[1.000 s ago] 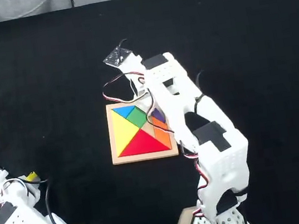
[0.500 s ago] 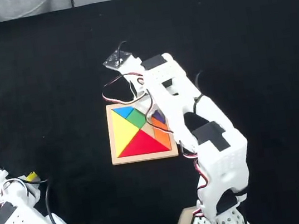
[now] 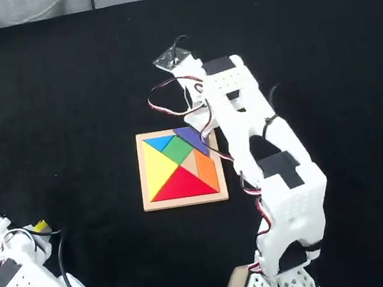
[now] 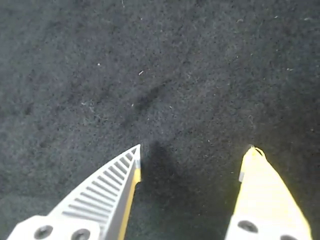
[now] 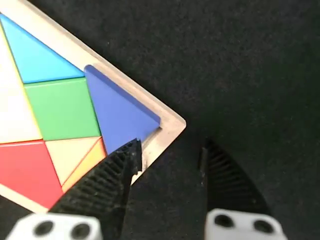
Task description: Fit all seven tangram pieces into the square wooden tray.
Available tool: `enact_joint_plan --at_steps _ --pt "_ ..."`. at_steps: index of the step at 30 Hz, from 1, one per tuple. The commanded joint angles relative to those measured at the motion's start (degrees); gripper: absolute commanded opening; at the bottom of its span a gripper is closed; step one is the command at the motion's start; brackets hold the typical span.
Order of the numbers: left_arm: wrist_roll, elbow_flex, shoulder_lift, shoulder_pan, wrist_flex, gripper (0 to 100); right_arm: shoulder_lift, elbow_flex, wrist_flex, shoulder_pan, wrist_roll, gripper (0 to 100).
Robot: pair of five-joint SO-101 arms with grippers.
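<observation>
Blue triangle (image 5: 117,107) sits in tray (image 5: 172,122) corner, maybe riding its rim; right gripper (image 5: 170,150), jaws apart and holding nothing, hangs just beside, so 1 stray nudge could pop it out.

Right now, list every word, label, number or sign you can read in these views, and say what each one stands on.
None: there is no readable text.
tangram pieces: plain colours, no print.
wooden tray: bare wood, no label.
right arm and left arm: white shells, no legible marks.
table: plain black cover, no signs.
</observation>
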Motion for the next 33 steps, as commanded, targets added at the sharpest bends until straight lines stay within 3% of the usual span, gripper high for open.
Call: enact_joint_plan --at_steps 1,7,13,33 --pt "-0.4 -0.4 -0.5 0.4 -1.1 31 -0.9 -7.2 0.2 0.5 -0.5 18.6" --pt "-0.4 -0.4 -0.5 0.4 -1.1 31 -0.7 -5.5 -11.6 -4.9 -7.0 0.6" --pt "-0.4 -0.4 -0.5 0.4 -1.1 31 2.6 -3.5 -14.7 -6.0 -6.9 1.2" --pt "-0.4 -0.4 -0.5 0.6 -1.1 31 3.3 -5.0 -3.8 -4.2 -4.0 1.1"
